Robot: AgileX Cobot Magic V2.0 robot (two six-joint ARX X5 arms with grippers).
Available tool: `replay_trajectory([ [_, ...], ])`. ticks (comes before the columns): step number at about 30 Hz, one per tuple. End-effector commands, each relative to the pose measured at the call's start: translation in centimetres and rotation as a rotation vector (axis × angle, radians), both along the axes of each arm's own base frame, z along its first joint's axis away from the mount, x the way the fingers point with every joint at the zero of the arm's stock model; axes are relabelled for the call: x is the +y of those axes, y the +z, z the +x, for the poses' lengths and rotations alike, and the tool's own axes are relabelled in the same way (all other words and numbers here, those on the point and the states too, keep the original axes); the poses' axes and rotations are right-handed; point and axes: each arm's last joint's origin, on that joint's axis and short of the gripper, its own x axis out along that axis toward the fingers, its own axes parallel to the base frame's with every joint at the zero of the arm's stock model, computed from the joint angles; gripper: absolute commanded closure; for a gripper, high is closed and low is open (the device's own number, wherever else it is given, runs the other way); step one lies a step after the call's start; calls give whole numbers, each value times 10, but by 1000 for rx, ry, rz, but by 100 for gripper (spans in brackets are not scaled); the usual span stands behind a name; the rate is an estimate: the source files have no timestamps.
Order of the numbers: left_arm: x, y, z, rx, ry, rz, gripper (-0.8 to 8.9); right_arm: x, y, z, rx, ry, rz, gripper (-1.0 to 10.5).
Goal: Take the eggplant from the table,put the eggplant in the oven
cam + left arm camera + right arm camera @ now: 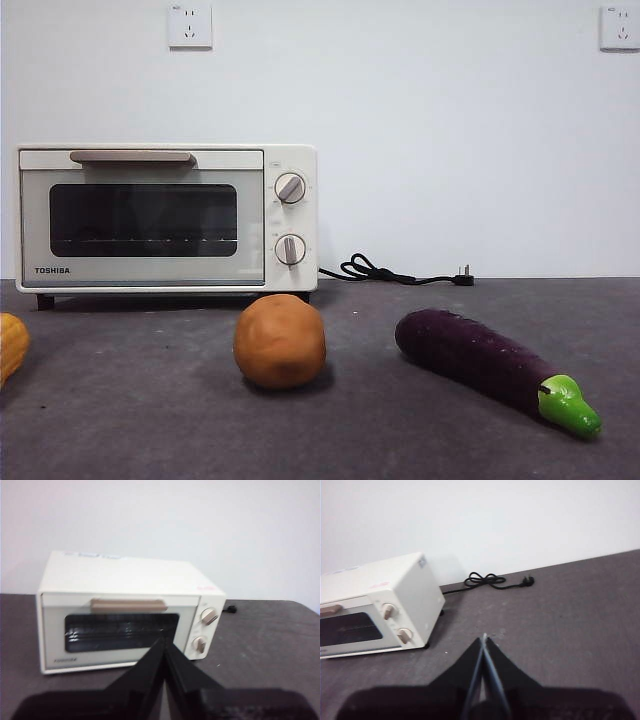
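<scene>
Eggplant (493, 367) lies on worktop (420, 440) near front edge, untouched. Oven (166, 219) door closed at back. Left gripper (164, 647) and right gripper (484, 642) wait, jaws pressed together, holding nothing.

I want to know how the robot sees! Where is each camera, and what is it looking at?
Front view: sits low near the table, looking across at the eggplant, brown ball and oven; no robot parts show.
Left wrist view: rides the left arm, facing the oven's closed door; the left gripper, shut, shows at the bottom.
Right wrist view: rides the right arm, looking over the oven's knob end and the power cord; the right gripper, shut, shows.
All three share the oven.
</scene>
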Motion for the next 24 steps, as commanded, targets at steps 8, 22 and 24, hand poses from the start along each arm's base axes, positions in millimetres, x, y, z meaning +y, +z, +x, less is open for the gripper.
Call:
replay_trajectory([
  [8, -4, 87, 6, -51, -87, 38, 819, 1, 92, -2, -106, 53, -65, 955],
  [22, -11, 168, 10, -75, -164, 111, 819, 4, 169, -11, -123, 148, -54, 956],
  [24, -12, 168, 12, -71, -171, 117, 819, 5, 170, -10, -94, 171, -50, 955],
])
